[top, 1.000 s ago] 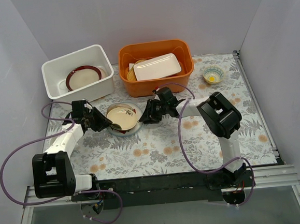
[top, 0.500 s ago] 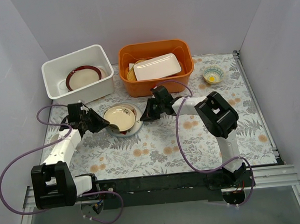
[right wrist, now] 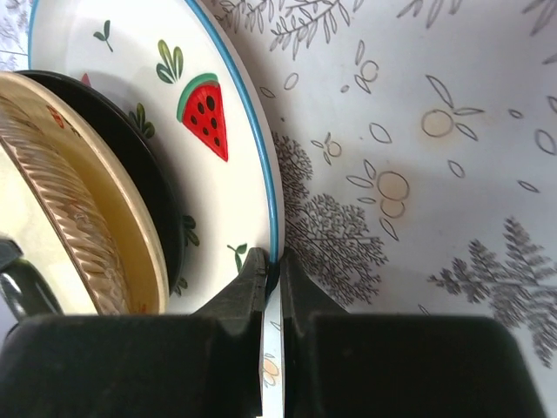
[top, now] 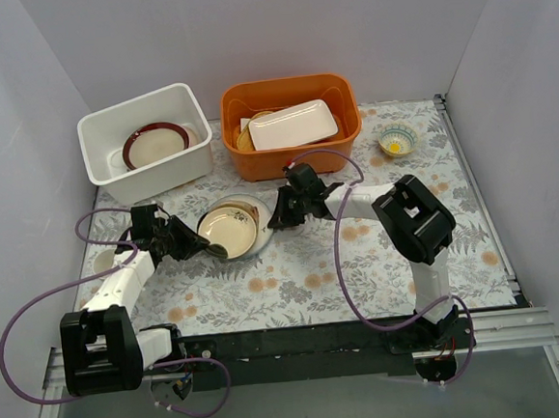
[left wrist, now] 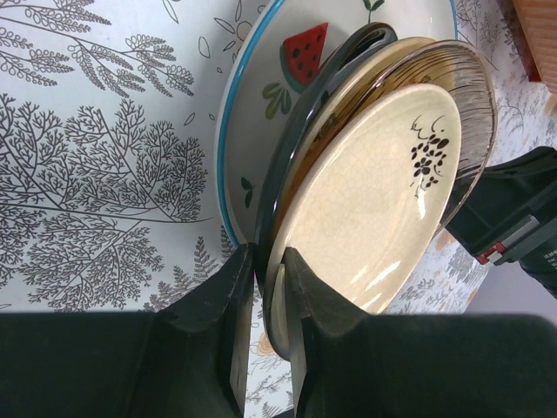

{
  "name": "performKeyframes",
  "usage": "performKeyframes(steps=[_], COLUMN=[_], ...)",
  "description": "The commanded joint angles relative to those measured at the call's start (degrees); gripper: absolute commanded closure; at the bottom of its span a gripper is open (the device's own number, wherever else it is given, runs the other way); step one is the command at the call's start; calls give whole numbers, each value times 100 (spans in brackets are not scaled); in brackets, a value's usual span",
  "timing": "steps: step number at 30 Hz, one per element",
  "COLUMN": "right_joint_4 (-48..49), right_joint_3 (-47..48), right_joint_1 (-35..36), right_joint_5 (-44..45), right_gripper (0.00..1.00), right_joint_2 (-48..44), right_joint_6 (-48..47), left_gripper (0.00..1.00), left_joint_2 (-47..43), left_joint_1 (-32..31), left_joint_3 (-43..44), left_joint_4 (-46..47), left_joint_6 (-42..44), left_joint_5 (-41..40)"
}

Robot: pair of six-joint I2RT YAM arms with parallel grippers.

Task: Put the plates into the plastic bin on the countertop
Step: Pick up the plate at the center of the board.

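while one cream, red-rimmed plate [top: 155, 144] lies flat inside the white plastic bin [top: 160, 170] at the far left of the fern-printed countertop [top: 294, 276], a stack of plates [top: 249, 209] sits on the countertop in front of the orange tub [top: 290, 160], gripped from both sides. the top camera shows little more than the stack's uppermost piece, a cream plate [top: 228, 230] with a small dark flower mark, and the two arms meeting at its edges. the left wrist camera reveals the layers beneath, fanned apart: an amber plate [left wrist: 474, 87] with a streaked rim, a dark plate [left wrist: 352, 48], and at the bottom a white watermelon plate [right wrist: 218, 131] with a blue rim, green sprigs and red melon slices. in that view the left gripper [left wrist: 267, 261] is clamped over the near rims of the dark plate and the cream plate. the right wrist camera alone shows the right gripper [right wrist: 271, 261] pinched on the blue rim of the watermelon plate, its fingers almost together, at the side of the stack facing the bare countertop.
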Motion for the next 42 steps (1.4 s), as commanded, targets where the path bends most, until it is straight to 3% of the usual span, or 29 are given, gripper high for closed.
performKeyframes(steps=[1, 20, 42], right_joint_4=[-1665, -1955, -2368], right_joint_3=[-354, -1268, -1321], right_joint_1=[-52, -966, -1617], right_joint_5=[1134, 1434, 1636], right_gripper=[99, 99, 99], right_joint_2=[78, -625, -960], right_joint_6=[-1127, -2023, -2603], left_gripper=[91, 90, 86], left_joint_2=[-227, -165, 80], left_joint_1=[26, 17, 17], left_joint_3=[14, 111, -12], left_joint_4=[109, 74, 214], left_joint_6=[8, 34, 105], left_joint_5=[-16, -51, -113])
